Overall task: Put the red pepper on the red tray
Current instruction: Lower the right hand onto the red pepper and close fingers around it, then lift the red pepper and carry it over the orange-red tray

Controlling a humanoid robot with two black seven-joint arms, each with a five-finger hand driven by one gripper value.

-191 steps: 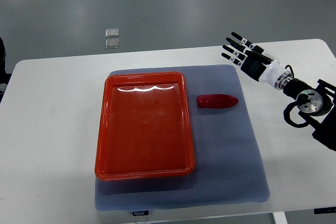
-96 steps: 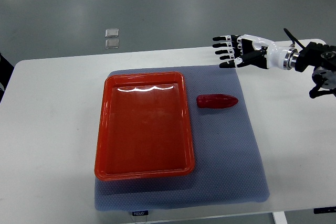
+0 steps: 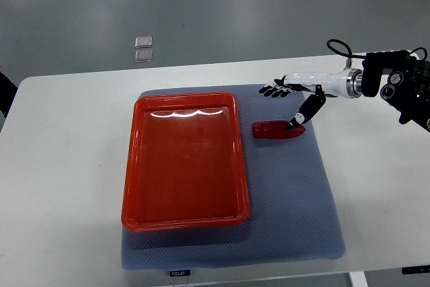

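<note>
The red tray (image 3: 185, 160) sits on the left of the grey mat (image 3: 295, 199), whose front-edge label is too small for me to read; just right of it the red pepper (image 3: 275, 130) lies on the mat. My right hand (image 3: 295, 95) hovers over the pepper's right end, fingers (image 3: 272, 89) spread and gripping nothing, thumb tip at its tapered end.

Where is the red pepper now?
In the top view, the pepper lies on the grey mat, just right of the red tray, below the right hand.
</note>
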